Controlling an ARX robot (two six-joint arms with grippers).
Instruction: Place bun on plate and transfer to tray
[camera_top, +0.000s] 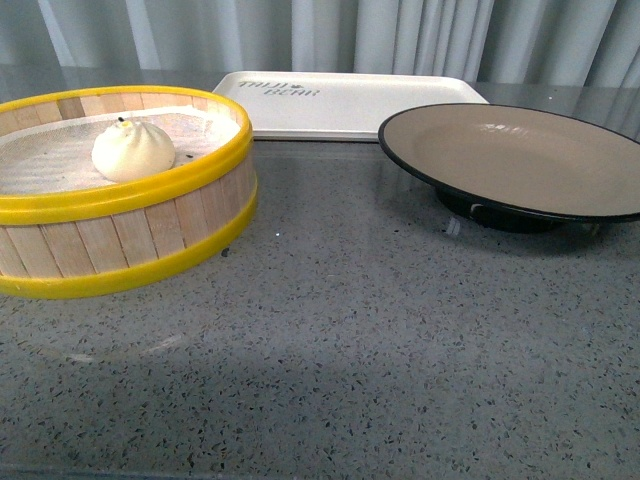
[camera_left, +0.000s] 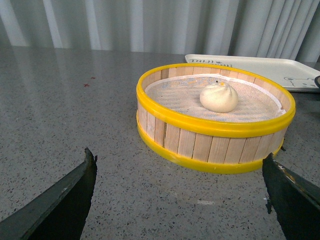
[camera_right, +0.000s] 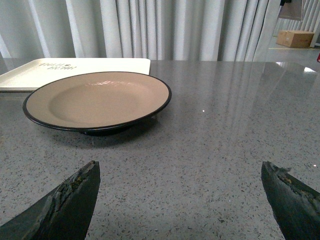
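Left gripper (camera_left: 179, 155) and right gripper (camera_right: 180, 163) gape wide, empty. Bun (camera_top: 133, 150) sits in the basket (camera_top: 120, 235) at ten o'clock, plate (camera_top: 520, 160) at two, tray (camera_top: 340, 110) at twelve.

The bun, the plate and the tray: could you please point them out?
bun (camera_top: 133, 150), front view, rounded side.
plate (camera_top: 520, 160), front view, bare taupe inside.
tray (camera_top: 350, 105), front view, bare flat floor.

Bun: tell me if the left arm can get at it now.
Probably yes: the left gripper is open, facing the basket, the bun lies uncovered inside, and nothing stands between them.
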